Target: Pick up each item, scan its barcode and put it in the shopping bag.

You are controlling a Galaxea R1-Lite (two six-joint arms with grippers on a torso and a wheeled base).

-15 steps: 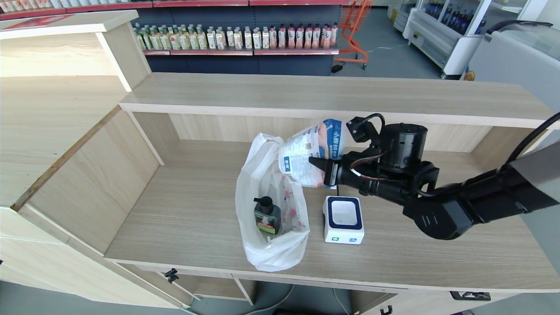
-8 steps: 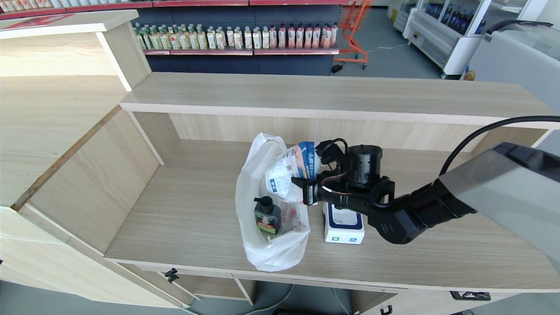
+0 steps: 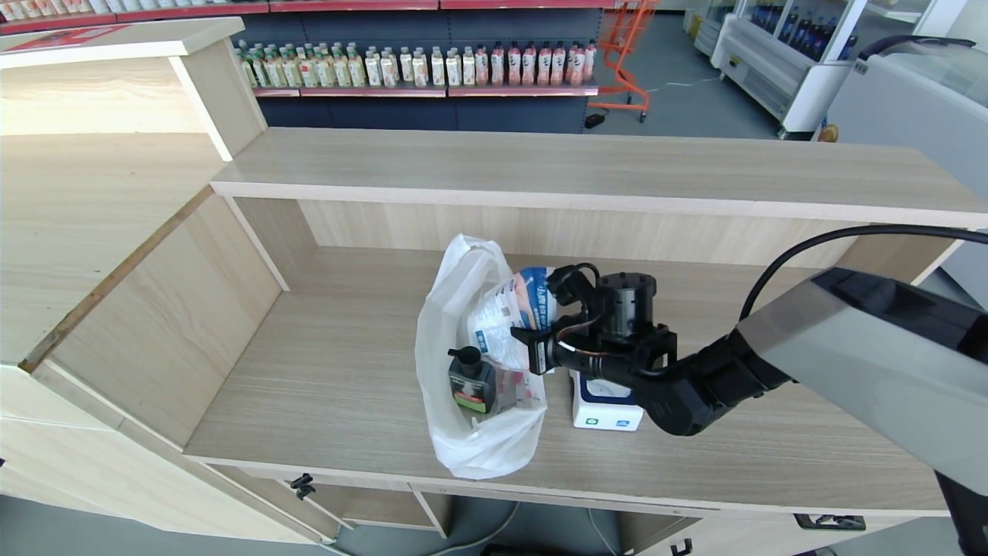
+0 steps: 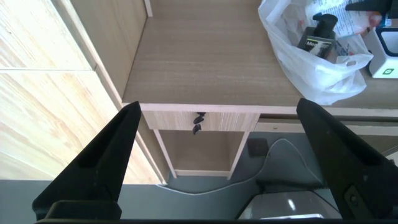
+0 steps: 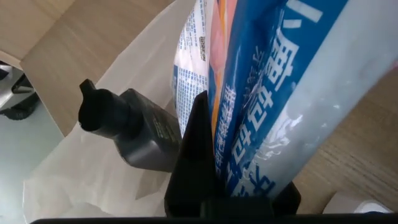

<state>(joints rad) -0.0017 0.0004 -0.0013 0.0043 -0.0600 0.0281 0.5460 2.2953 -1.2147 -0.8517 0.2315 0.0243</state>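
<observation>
A white plastic shopping bag [image 3: 463,432] stands open on the wooden counter with a dark pump bottle [image 3: 472,380] inside. My right gripper [image 3: 526,345] is shut on a blue and white packet [image 3: 505,316], which hangs tilted in the bag's mouth above the bottle. In the right wrist view the packet [image 5: 267,87] sits against a dark finger [image 5: 194,155], close over the pump bottle [image 5: 134,134] and the bag [image 5: 81,186]. My left gripper [image 4: 217,106] is open, above and in front of the counter's front edge, holding nothing.
A white scanner with a blue frame [image 3: 606,401] sits right of the bag, under my right wrist. A raised shelf [image 3: 587,170] runs along the counter's back. A wooden side wall [image 3: 170,309] closes the left. Store shelves of bottles stand far behind.
My right arm has moved left and down with the packet, from above and behind the scanner into the mouth of the bag. The bag and bottle have stayed put.
</observation>
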